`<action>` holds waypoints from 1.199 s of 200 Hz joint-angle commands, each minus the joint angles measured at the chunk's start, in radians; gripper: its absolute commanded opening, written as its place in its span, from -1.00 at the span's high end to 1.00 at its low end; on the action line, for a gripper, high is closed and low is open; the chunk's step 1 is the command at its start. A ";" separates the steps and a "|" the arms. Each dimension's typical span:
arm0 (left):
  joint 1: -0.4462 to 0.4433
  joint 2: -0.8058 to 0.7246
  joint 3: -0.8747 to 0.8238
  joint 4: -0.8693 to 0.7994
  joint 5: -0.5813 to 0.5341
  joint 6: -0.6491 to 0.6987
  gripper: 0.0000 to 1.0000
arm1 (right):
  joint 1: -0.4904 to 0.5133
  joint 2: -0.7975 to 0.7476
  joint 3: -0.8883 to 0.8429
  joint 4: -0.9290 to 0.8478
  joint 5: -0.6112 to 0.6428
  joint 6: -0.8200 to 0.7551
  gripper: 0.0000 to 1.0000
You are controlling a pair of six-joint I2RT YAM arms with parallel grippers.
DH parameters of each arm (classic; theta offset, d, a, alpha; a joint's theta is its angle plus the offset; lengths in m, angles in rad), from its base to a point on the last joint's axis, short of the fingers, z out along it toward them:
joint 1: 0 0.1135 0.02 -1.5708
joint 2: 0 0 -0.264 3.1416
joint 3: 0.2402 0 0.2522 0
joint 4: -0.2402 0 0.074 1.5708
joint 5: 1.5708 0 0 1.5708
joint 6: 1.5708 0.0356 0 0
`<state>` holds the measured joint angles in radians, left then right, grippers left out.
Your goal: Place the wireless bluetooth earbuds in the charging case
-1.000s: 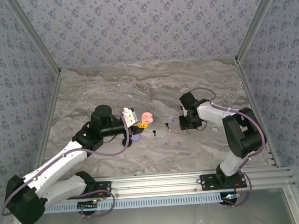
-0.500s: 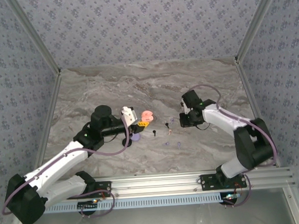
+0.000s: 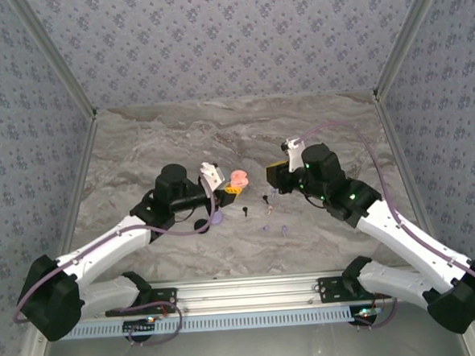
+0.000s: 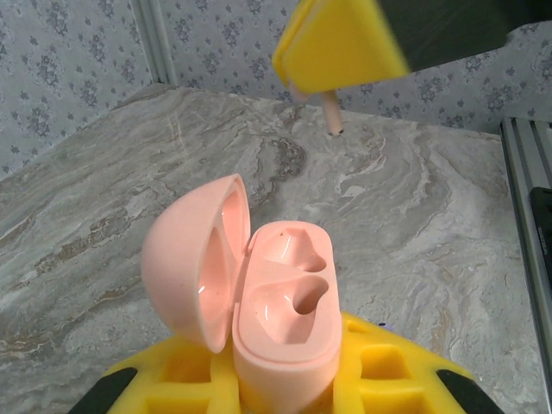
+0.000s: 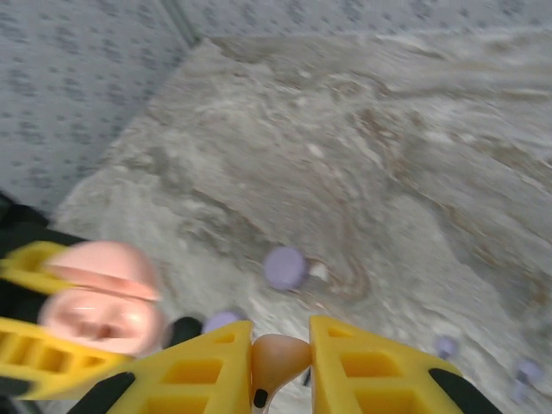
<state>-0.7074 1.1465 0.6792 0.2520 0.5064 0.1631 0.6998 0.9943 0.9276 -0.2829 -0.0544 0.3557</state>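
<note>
Right arm has swung over from the table (image 3: 315,133), bud in its grip, to face the open case.
My left claw (image 3: 228,187) clamps the open pink charging case (image 4: 280,310), both wells empty. My right claw (image 3: 274,177) pinches a pale pink earbud (image 4: 332,116) near it (stem down). A lavender disc (image 5: 285,267) and a black bud (image 3: 246,210) lie below; the path looks free.

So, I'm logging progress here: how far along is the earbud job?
Done: the pink charging case is open in the left gripper, both sockets empty. In hand: the right gripper pinches a pale pink earbud, apart from the case. Left: seating it, then picking up and seating the other pink earbud; black buds and lavender buds lie on the table.
</note>
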 commanded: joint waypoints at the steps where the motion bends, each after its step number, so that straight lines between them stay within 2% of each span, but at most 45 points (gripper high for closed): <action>1: -0.020 0.013 0.041 0.049 0.005 -0.014 0.71 | 0.074 0.011 0.033 0.125 0.068 0.018 0.54; 68: -0.029 0.021 0.057 0.043 -0.007 -0.028 0.72 | 0.162 0.060 0.038 0.191 0.137 -0.006 0.54; 240: -0.029 0.014 0.067 0.037 -0.019 -0.038 0.72 | 0.191 0.081 -0.010 0.174 0.172 0.000 0.55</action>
<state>-0.7292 1.1671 0.7101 0.2626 0.4885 0.1291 0.8810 1.0889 0.9318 -0.0937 0.0849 0.3550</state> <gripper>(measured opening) 0.207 0.228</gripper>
